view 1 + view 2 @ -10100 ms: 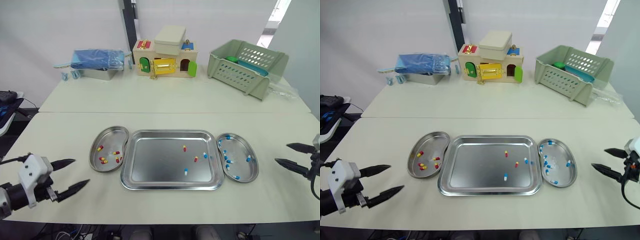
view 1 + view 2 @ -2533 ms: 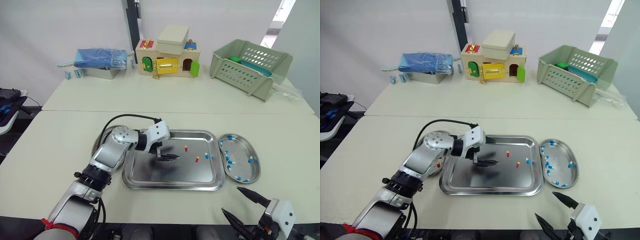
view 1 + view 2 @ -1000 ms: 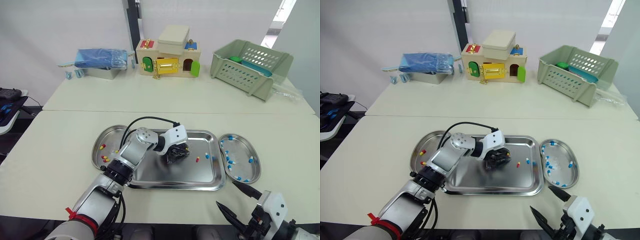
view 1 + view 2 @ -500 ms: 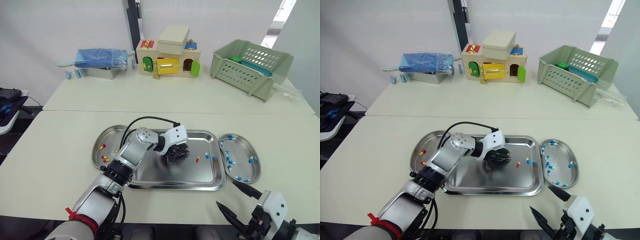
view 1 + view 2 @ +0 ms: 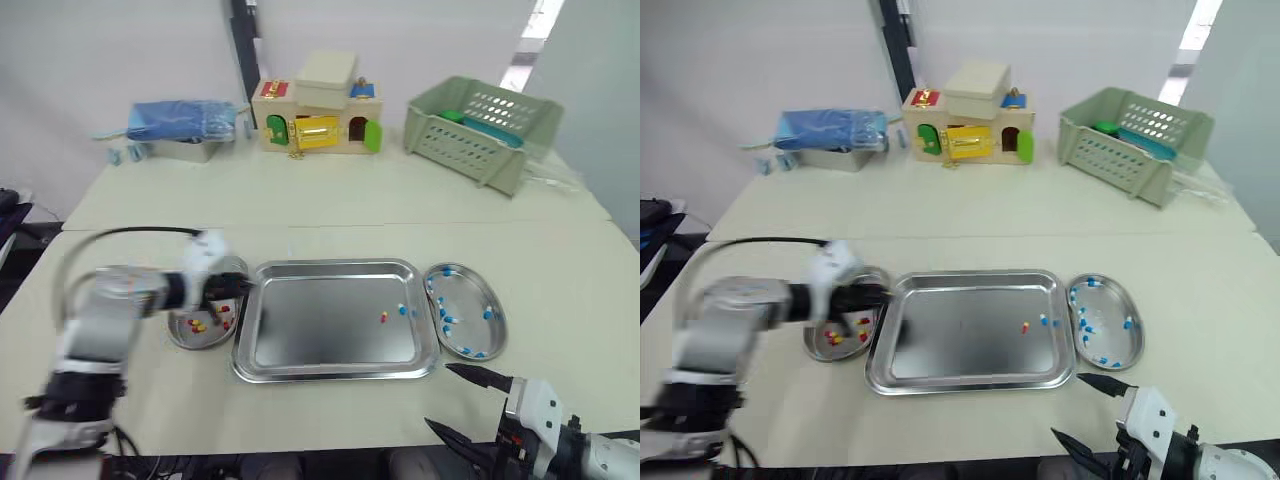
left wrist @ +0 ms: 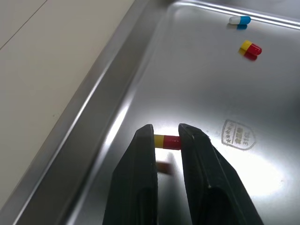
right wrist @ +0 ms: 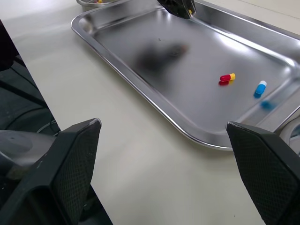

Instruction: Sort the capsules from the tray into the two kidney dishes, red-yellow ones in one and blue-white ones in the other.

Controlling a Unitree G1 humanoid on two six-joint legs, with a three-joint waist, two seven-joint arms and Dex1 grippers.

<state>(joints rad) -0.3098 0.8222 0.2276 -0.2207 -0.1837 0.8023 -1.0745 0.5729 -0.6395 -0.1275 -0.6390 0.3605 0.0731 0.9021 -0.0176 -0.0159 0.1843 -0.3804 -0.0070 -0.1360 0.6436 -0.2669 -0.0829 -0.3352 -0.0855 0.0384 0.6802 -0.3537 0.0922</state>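
Observation:
My left gripper (image 6: 166, 140) is shut on a red-yellow capsule (image 6: 167, 141), held just above the steel tray (image 5: 335, 371). In the eye views the left gripper (image 5: 226, 291) is blurred, at the tray's left rim beside the left kidney dish (image 5: 180, 337), which holds several red-yellow capsules. One red-yellow capsule (image 5: 382, 317) and one blue-white capsule (image 5: 403, 310) lie in the tray's right part. The right kidney dish (image 5: 493, 337) holds several blue-white capsules. My right gripper (image 5: 440, 397) stands open near the table's front edge, right of the tray, with nothing in it.
At the back of the table stand a blue-wrapped metal box (image 5: 180, 125), a wooden toy house (image 5: 315, 115) and a green plastic basket (image 5: 480, 125). A seam runs across the table behind the tray.
My left arm has swung left from the tray's middle to its left rim by the left dish. The whole picture has also shifted. The right gripper has moved from the table's right side to near its front edge.

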